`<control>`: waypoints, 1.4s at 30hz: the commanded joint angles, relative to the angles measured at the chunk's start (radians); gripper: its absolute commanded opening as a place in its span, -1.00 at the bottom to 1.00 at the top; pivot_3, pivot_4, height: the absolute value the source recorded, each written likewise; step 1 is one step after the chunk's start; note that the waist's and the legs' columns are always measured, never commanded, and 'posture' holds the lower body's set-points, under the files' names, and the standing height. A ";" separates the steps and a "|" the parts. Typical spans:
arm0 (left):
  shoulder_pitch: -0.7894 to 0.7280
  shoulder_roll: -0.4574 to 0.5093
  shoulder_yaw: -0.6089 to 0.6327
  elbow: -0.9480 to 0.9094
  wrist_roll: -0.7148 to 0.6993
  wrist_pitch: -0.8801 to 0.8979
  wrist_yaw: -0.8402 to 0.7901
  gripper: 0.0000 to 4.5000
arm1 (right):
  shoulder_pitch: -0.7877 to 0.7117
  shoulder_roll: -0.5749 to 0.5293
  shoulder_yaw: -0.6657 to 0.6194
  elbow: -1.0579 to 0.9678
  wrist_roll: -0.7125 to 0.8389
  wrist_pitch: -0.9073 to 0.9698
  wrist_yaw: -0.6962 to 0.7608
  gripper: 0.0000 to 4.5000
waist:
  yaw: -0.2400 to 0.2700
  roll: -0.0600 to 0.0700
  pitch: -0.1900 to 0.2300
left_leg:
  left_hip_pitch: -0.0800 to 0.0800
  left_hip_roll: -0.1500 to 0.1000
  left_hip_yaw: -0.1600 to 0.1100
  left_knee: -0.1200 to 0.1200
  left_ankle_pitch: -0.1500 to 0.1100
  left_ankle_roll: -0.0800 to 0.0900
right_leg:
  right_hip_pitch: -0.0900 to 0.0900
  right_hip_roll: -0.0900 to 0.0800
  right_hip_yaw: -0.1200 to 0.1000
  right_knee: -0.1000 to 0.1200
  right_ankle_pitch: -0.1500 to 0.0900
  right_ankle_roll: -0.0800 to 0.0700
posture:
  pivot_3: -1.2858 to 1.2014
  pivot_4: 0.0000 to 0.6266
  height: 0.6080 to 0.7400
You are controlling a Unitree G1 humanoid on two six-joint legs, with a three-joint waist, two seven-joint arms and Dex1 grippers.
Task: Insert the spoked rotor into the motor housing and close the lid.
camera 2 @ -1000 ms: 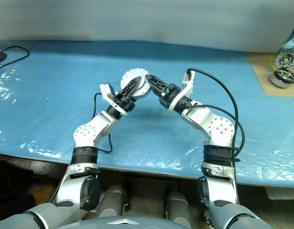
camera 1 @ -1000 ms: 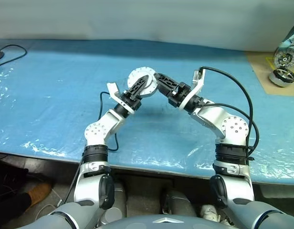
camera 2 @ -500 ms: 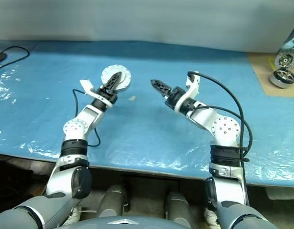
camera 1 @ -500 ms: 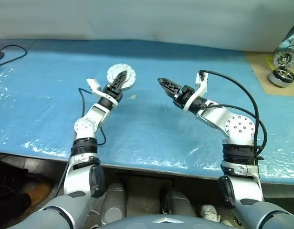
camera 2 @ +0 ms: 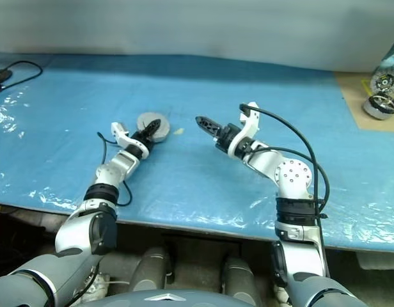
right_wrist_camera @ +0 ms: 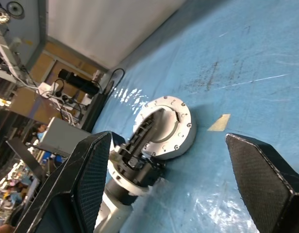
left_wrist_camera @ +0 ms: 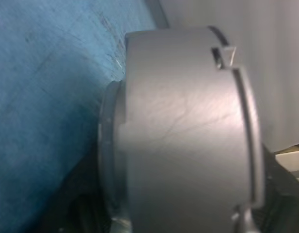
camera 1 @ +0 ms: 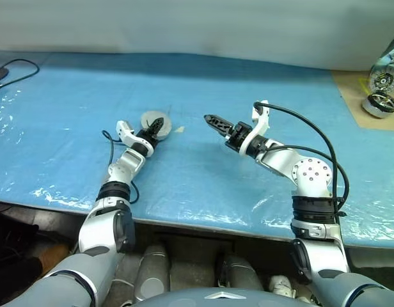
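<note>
Grey metal — the motor housing (camera 1: 155,121), left of frame centre, judged rigid, heavy and slick, is straddled rim-wise by the left gripper (camera 1: 153,128); the right gripper (right_wrist_camera: 171,184) gapes empty.

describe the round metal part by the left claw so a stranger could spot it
On the blue table cover, follow the robot's left arm to its left claw. The motor housing lies there, a closed silver-grey disc beside a small tan scrap, the sole round metal piece mid-table.
</note>
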 commanded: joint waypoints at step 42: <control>0.666 0.012 -0.389 -1.128 0.410 -0.176 0.130 0.99 | 0.484 -0.111 0.243 -0.315 -1.186 -0.542 -0.116 0.77 | -0.033 0.000 0.000 | 0.009 0.002 0.003 -0.005 0.000 0.000 | 0.005 0.001 0.004 -0.005 0.000 -0.001 | 0.03 -0.52 1.00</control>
